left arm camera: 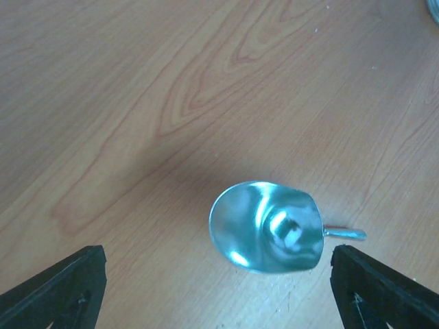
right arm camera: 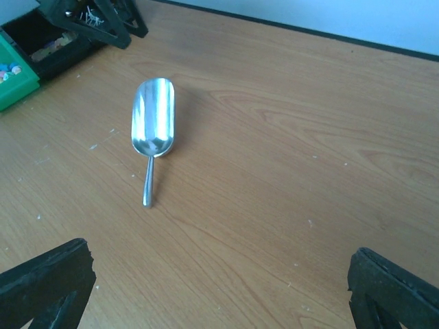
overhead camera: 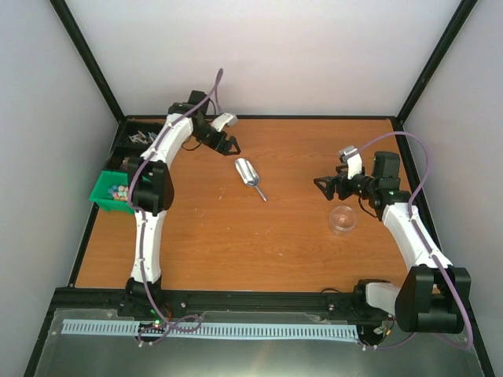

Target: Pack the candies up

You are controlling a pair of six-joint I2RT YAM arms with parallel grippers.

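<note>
**Fingers [left arm camera: 60, 288] released on both arms; the scoop lies free**

Nearest the near edge of the table [overhead camera: 236, 251], towards its right side, stands a clear cup [overhead camera: 343, 219], apparently empty. Just beyond it hovers the right gripper [overhead camera: 318, 184]. Its fingers are spread wide with nothing between them, and it faces across the table. At mid-table lies the metal scoop [overhead camera: 248, 174], flat on the wood, its thin handle pointing towards the near right. The left gripper [overhead camera: 232, 145] hangs just beyond the scoop on the far side, jaws parted and grasping nothing. In its wrist view the scoop sits between the fingers but apart from both.

The candies [overhead camera: 118, 191] lie in a green bin [overhead camera: 100, 202] at the left edge, well apart from the cup. They show as tiny specks of blue, red and white, partly hidden by the left arm. A black tray [overhead camera: 130, 140] occupies the far left corner, its contents too small to tell.

Likely hazards:
- **Scoop:** it is polished, and its handle lies low against the wood, so closing fingers may skid it aside rather than lift it.
- **Candies:** small and light, they could spill from a tilted scoop on the way across.
- **Cup:** it looks light enough for an arm to knock over.
</note>
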